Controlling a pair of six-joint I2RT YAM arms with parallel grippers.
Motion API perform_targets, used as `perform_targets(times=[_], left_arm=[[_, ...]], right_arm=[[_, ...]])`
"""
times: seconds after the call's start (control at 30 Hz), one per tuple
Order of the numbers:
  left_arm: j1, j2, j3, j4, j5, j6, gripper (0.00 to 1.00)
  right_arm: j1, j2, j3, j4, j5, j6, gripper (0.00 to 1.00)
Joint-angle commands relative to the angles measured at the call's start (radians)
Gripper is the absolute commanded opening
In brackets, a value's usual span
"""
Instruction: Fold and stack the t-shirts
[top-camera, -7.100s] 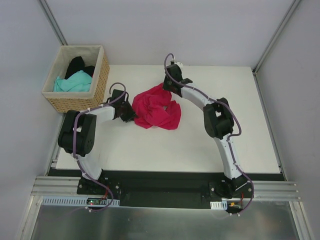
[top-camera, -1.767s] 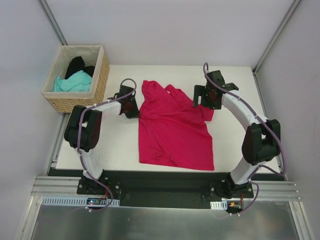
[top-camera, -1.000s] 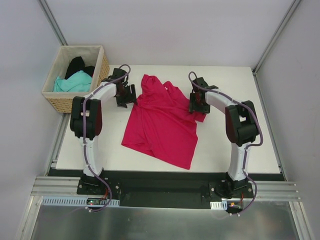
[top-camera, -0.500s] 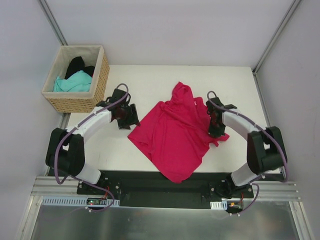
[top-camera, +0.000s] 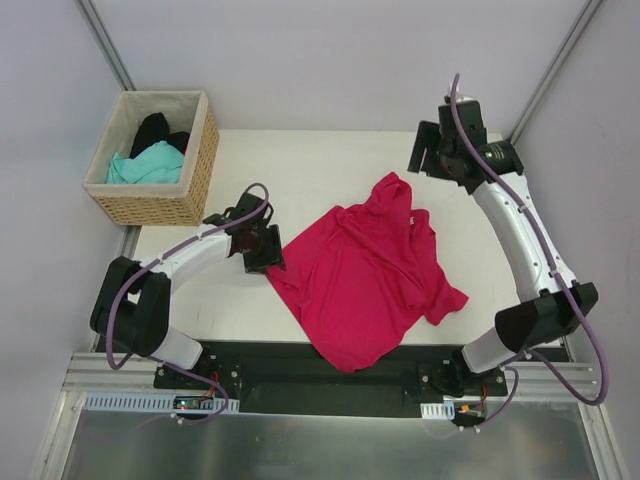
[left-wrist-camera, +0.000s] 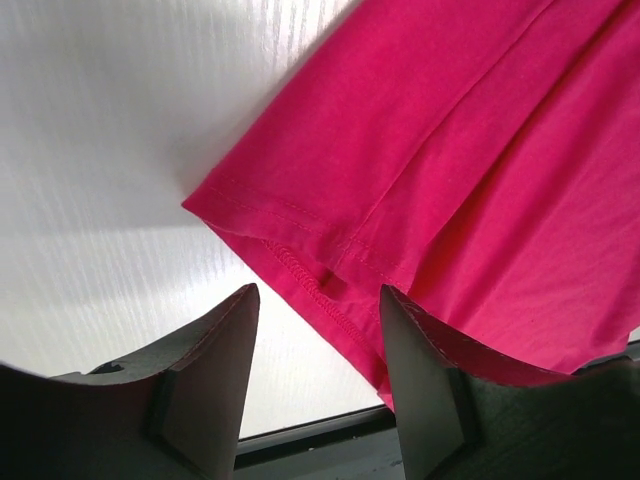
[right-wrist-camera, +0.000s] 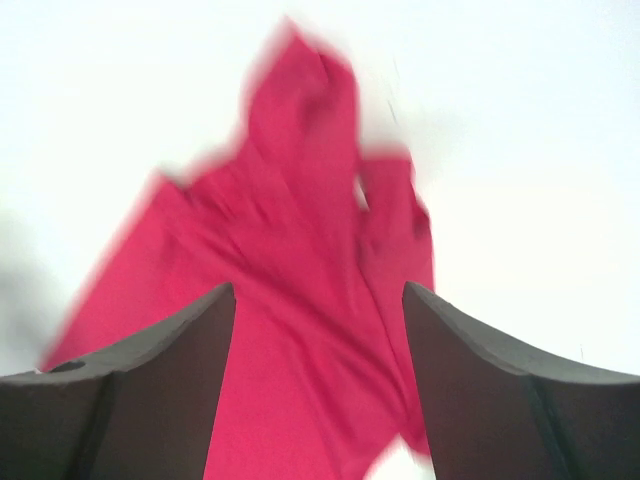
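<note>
The crimson-pink t-shirt (top-camera: 365, 280) lies spread and skewed on the white table, its lower corner hanging over the near edge. My left gripper (top-camera: 264, 250) sits low at the shirt's left corner. In the left wrist view the jaws (left-wrist-camera: 320, 340) stand open, with the stitched hem (left-wrist-camera: 300, 270) lying flat between the fingers (left-wrist-camera: 215, 360). My right gripper (top-camera: 440, 155) is raised over the far right of the table, open and empty. Its blurred wrist view looks down on the shirt (right-wrist-camera: 300, 260). A teal t-shirt (top-camera: 148, 165) and a black one (top-camera: 155, 130) lie in the basket.
The wicker basket (top-camera: 195, 175) stands on the table's far left corner. Grey walls close in the table on three sides. A black rail (top-camera: 320, 375) with the arm bases runs along the near edge.
The right gripper has let go of the shirt and swung up to the far right. The shirt has slid toward the near edge. The left gripper has shifted toward the near edge, onto the shirt's corner.
</note>
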Motion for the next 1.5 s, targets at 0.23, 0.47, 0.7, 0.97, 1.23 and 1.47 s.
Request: perform_targets(times=[0.23,0.47,0.7,0.97,1.23,1.47], left_arm=[[-0.013,-0.136,-0.082,0.001,-0.096,-0.196,0.45],[-0.092,-0.199,-0.146,0.044,-0.160,-0.492,0.36],[-0.184,-0.161,-0.177,0.073,-0.214,-0.716,0.38],[-0.237,-0.072,-0.159,0.099,-0.288,-0.833,0.39],[-0.215,-0.104,-0.175,0.148,-0.369,-0.772,0.38],[-0.206,-0.081,-0.212,0.176,-0.323,-0.771,0.37]], right_arm=[[-0.093,0.384,0.100,0.427,-0.123,0.098,0.67],[-0.101,0.492,0.092,0.507,-0.157,0.109,0.67],[-0.110,0.509,0.079,0.512,-0.195,0.090,0.66],[-0.141,0.451,-0.013,0.522,-0.224,0.070,0.66],[-0.144,0.388,-0.084,0.525,-0.237,0.043,0.67],[-0.144,0.391,-0.098,0.524,-0.237,0.051,0.67]])
